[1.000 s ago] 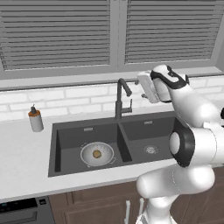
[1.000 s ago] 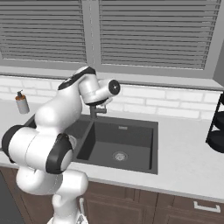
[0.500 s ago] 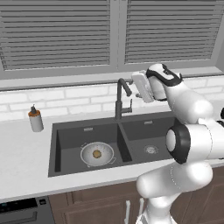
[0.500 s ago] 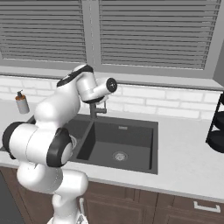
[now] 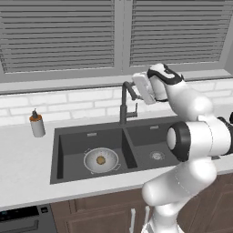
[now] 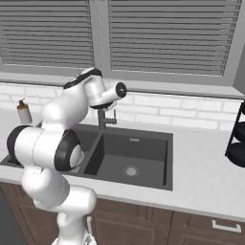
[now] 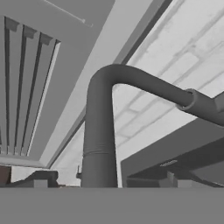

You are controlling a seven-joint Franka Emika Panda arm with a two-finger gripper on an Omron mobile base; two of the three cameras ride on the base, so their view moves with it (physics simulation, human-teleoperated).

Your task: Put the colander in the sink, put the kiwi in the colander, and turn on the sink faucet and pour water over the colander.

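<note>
Sink (image 5: 68, 154) holds colander (image 5: 101, 160) and kiwi (image 5: 101, 159); gripper (image 5: 141, 88), jaws apart beside sink faucet (image 5: 125, 102), may miss the lever.

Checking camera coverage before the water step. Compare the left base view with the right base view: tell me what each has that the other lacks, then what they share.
Left base view alone: the colander sitting in the left basin with the kiwi inside it.

Right base view alone: a black wire rack on the counter at the far right edge.

Both: the dark sink, the black sink faucet, with no water running, the soap dispenser and the hand raised beside the spout top.
</note>
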